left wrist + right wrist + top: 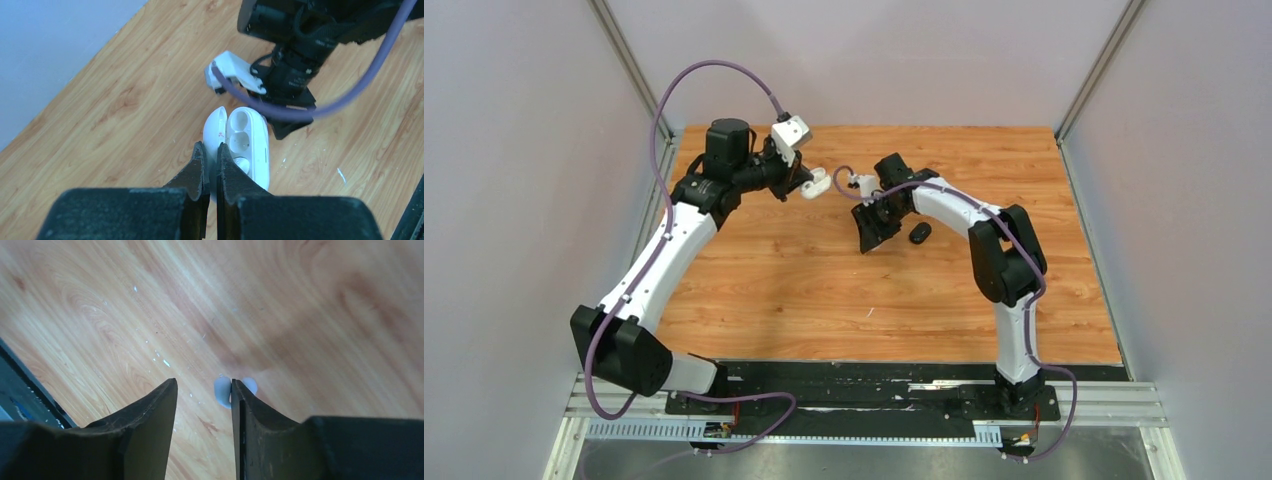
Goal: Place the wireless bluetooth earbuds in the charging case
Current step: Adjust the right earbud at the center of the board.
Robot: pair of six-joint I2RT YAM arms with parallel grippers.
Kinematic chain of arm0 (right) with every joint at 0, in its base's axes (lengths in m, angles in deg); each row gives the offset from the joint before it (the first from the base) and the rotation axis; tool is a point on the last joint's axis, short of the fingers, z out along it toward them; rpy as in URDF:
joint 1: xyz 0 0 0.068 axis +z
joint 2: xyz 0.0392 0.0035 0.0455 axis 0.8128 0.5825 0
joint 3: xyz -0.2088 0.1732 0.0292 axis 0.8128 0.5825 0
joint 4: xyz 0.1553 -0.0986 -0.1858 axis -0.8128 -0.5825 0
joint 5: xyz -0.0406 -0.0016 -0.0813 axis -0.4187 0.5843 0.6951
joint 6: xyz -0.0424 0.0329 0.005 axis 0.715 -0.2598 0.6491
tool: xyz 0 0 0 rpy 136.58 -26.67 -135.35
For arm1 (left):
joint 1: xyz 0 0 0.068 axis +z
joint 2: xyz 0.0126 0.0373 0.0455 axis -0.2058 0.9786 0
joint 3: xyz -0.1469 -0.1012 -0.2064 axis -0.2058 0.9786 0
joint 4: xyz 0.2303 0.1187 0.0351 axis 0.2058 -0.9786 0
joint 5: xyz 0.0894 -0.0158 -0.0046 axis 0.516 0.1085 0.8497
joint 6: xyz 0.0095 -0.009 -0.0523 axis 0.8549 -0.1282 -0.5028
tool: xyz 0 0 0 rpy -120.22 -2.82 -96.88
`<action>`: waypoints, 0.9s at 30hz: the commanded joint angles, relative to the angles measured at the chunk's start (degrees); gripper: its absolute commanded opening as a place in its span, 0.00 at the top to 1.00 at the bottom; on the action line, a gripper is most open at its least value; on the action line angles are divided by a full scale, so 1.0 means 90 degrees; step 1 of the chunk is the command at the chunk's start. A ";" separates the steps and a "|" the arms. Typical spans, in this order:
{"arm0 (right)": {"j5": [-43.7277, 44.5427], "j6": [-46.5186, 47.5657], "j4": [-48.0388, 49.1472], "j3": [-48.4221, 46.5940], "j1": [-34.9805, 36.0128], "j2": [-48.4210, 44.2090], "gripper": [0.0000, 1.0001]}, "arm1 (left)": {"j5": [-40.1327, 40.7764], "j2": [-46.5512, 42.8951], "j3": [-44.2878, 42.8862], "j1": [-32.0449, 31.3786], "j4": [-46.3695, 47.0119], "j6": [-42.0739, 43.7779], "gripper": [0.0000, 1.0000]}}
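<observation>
Over the table point(824, 290), left gripper point(210, 151) pinches the open white charging case point(248, 137); right gripper point(204, 383) stands spread.

- Wooden tabletop point(824, 290), orange-brown grain, a few white flecks point(165, 362) on it.
- Plain grey walls point(514, 200) around three sides.
- Metal rail point(1124, 408) along the near edge.

White charging case point(252, 150), lid open, sockets showing, small white earbud point(221, 391) outside it.

Charging case point(248, 137) in left pincer point(210, 159), right pincer point(203, 385) to its right.
</observation>
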 commanded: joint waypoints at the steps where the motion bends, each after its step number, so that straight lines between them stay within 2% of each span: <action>1: -0.0962 0.0114 0.0216 -0.0716 -0.0532 0.0378 0.56 | -0.0057 0.0105 -0.0289 0.0034 0.0139 -0.0002 1.00; 7: -0.0641 -0.0660 0.0385 -0.1214 -0.0670 0.1092 0.51 | -0.0095 0.0184 -0.0364 0.0057 0.0137 0.0037 1.00; 12: -0.0209 -0.0897 0.0519 -0.1321 -0.0669 0.1435 0.50 | -0.0063 0.0196 -0.0420 0.0113 0.0113 -0.0001 1.00; 19: 0.0431 -0.0672 0.0745 -0.1616 -0.0818 0.1688 0.45 | -0.0041 0.0209 -0.0520 0.0186 -0.0021 0.0111 1.00; 27: 0.1022 0.0029 0.0810 -0.2334 -0.0908 0.2183 0.44 | 0.0031 0.0250 -0.0596 0.0234 -0.0116 0.0231 1.00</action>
